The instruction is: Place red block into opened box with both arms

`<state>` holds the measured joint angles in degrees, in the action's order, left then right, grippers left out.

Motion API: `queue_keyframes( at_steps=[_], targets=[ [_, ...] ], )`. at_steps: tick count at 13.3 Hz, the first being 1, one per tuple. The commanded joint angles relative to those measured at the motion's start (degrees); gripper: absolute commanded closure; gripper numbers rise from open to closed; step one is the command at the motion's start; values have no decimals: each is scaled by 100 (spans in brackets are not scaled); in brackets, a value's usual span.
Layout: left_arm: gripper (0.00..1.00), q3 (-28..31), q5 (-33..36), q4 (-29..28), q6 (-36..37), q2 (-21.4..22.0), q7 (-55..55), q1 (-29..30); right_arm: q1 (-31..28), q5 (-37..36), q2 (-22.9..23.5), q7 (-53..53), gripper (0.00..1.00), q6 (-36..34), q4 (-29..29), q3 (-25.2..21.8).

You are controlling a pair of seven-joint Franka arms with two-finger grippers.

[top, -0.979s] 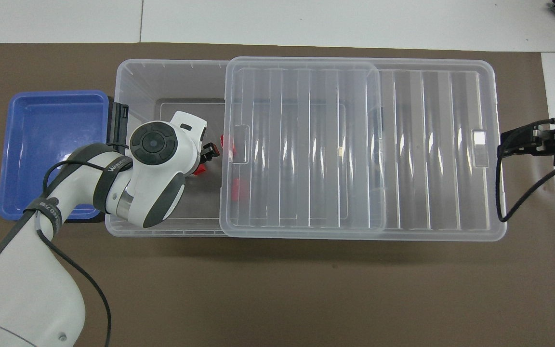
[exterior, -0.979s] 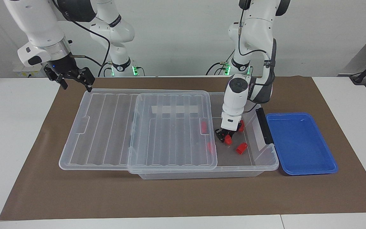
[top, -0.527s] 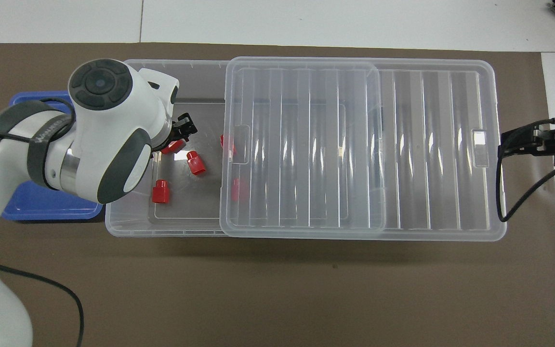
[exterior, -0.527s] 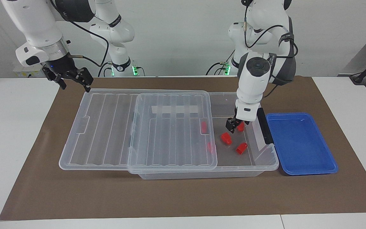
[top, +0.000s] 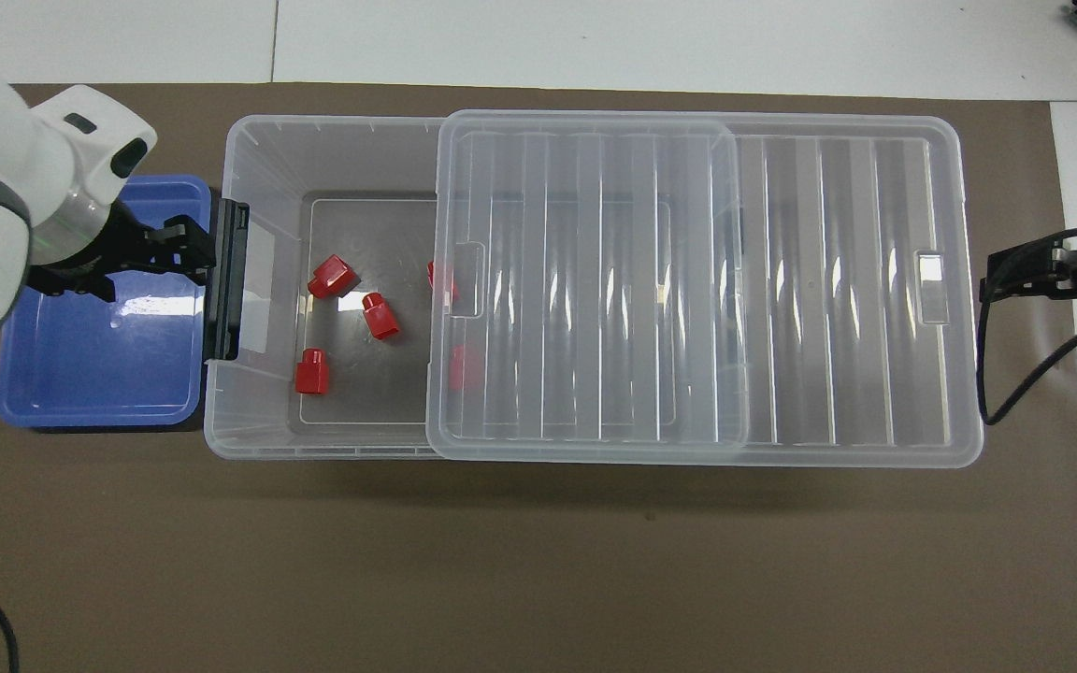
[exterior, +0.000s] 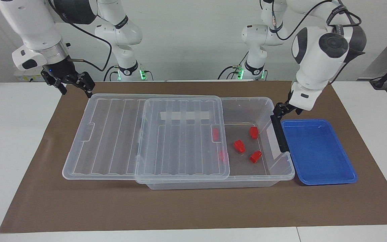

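Box [exterior: 247, 107] clear glossy plastic; 5 red blocks [exterior: 239, 146] smooth plastic; blue tray [exterior: 317, 151] glossy.

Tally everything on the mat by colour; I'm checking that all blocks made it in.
Red blocks in the box: 5, two under the lid
Clear box: 1
Clear lid: 1
Blue tray: 1
Total: 8

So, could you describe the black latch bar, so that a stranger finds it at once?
Find the clear box on the brown mat. At its uncovered end, beside the blue tray, a black latch bar lies along the rim. It is the only black part of the box.
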<state>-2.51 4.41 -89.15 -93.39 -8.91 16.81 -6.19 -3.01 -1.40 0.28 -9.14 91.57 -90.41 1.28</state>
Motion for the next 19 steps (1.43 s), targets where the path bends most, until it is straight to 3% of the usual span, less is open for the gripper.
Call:
queue_keyframes(
  at_steps=[1, 4, 7, 11, 15, 16, 17, 18, 19],
  targets=[
    [3, -21, -107, -67, 102, 222, -974, 547, -235, 105, -133, 167, 1, 684, -476, 30],
    [0, -21, -107, -155, -29, 267, -1223, 707, -533, 96, -116, 167, 19, 1466, -898, 22],
    [0, -13, -107, -199, -126, 311, -1154, 716, -937, 96, 182, 587, 35, 2160, -1162, 22],
    [0, -13, -54, -164, -127, 416, -1215, 724, -1027, 87, 578, 694, 47, 2645, -1224, 22],
    [0, -13, -151, -383, 356, 741, -1197, 848, -930, 87, 763, 677, 65, 2804, -1277, 22],
    [0, -4, -221, -514, 444, 846, -1189, 848, -869, 87, 763, 659, 73, 2805, -1277, 39],
    [0, -4, -352, -742, 410, 969, -1171, 865, -781, 87, 763, 659, 90, 2796, -1294, 48],
    [0, 5, -510, -970, 270, 1083, -1180, 935, -676, 96, 763, 650, 100, 2804, -1321, 39],
    [0, 14, -520, -1103, -53, 1180, -1171, 901, -597, 87, 763, 642, 100, 2813, -1382, 48]
  ],
)
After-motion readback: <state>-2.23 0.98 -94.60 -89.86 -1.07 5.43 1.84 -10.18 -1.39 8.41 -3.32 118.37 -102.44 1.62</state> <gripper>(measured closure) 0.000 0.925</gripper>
